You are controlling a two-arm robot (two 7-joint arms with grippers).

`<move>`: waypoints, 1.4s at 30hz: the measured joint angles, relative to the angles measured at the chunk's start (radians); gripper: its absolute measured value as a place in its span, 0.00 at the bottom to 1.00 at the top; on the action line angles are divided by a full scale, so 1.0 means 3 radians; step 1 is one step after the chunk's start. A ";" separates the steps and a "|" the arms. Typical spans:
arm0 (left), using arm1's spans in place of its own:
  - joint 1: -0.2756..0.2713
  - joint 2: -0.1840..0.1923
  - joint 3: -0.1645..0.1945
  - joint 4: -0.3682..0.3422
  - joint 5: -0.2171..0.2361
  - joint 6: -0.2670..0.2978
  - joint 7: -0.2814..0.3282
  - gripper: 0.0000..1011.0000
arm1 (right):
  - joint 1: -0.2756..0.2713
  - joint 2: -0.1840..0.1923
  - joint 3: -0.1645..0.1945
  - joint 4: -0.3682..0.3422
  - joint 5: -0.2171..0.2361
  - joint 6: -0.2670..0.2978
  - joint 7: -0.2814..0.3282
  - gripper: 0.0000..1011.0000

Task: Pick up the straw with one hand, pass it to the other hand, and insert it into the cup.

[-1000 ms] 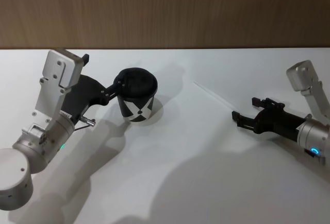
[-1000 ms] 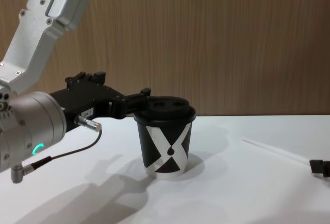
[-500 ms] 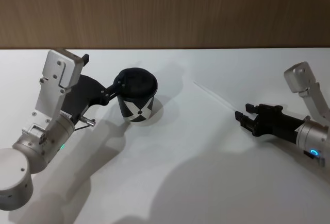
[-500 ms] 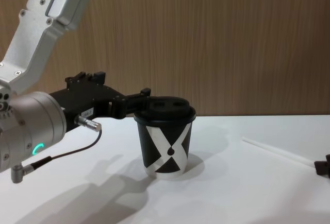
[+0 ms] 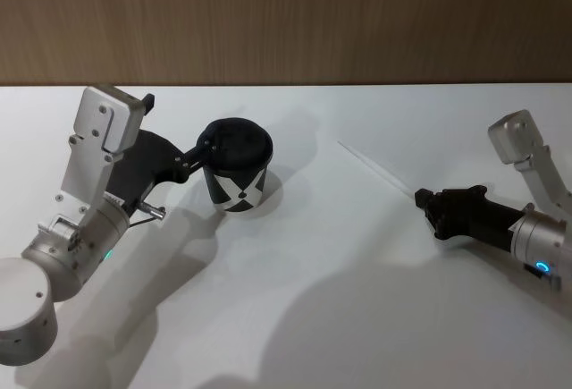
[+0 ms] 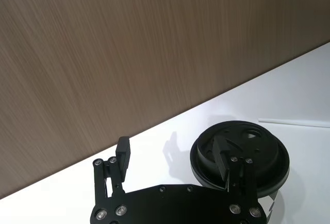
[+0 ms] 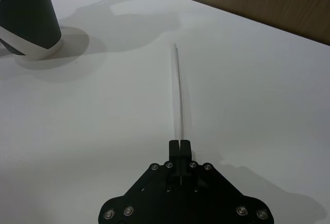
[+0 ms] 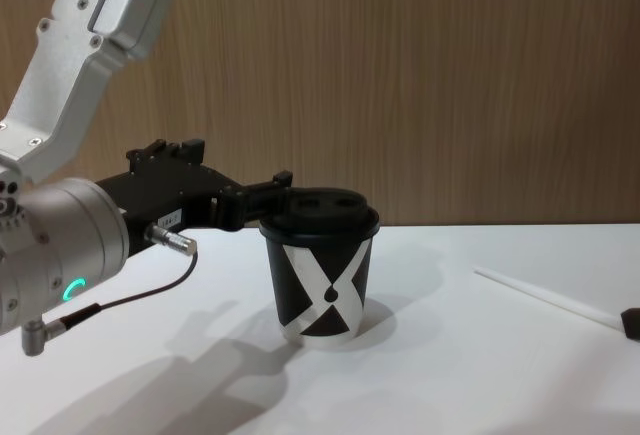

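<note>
The black cup (image 5: 238, 177) with a white X pattern and a black lid stands upright on the white table (image 5: 295, 300). My left gripper (image 5: 177, 125) is open beside it, with one fingertip (image 6: 223, 158) against the lid's rim (image 8: 322, 217). The thin white straw (image 5: 375, 169) lies stretched out to the right of the cup. My right gripper (image 7: 179, 144) is shut on the straw's near end, low over the table. The straw (image 7: 178, 90) points away from the gripper toward the cup (image 7: 26, 18). In the chest view the straw (image 8: 545, 298) ends at the right gripper (image 8: 632, 322).
A wood-panelled wall (image 5: 286, 22) runs along the table's far edge. My left arm's silver wrist (image 8: 60, 245), with a green ring and a black cable, stands left of the cup. Bare table lies between the cup and the straw.
The right gripper's fingers have gone from spread to shut on the straw's near end, and it has moved slightly left. The straw shifted a little. The left arm has stayed still.
</note>
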 joint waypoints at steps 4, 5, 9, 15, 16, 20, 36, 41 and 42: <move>0.0000 0.0000 0.0000 0.0000 0.0000 0.0000 0.0000 0.99 | 0.0000 0.0000 -0.0005 0.0002 0.0008 -0.0009 0.0001 0.00; 0.0000 0.0000 0.0000 0.0000 0.0000 0.0000 0.0000 0.99 | 0.0000 0.0000 -0.0004 0.0002 0.0010 -0.0009 0.0000 0.00; 0.0000 0.0000 0.0000 0.0000 0.0000 0.0000 0.0000 0.99 | -0.0014 -0.0013 0.0015 0.0000 0.0037 -0.0044 -0.0011 0.00; 0.0000 0.0000 0.0000 0.0000 0.0000 0.0000 0.0000 0.99 | -0.0043 -0.0045 0.0076 -0.0038 0.0100 -0.0134 -0.0045 0.00; 0.0000 0.0000 0.0000 0.0000 0.0000 0.0000 0.0000 0.99 | -0.0048 -0.0050 0.0085 -0.0046 0.0110 -0.0149 -0.0052 0.00; 0.0000 0.0000 0.0000 0.0000 0.0000 0.0000 0.0000 0.99 | -0.0079 -0.0089 0.0149 -0.0119 0.0177 -0.0252 -0.0076 0.00; 0.0000 0.0000 0.0000 0.0000 0.0000 0.0000 0.0000 0.99 | -0.0197 -0.0302 0.0320 -0.0476 0.0538 -0.0556 -0.0108 0.00; 0.0000 0.0000 0.0000 0.0000 0.0000 0.0000 0.0000 0.99 | -0.0237 -0.0417 0.0313 -0.0652 0.0670 -0.0623 -0.0102 0.00; 0.0000 0.0000 0.0000 0.0000 0.0000 0.0000 0.0000 0.99 | -0.0241 -0.0433 0.0308 -0.0673 0.0692 -0.0631 -0.0099 0.00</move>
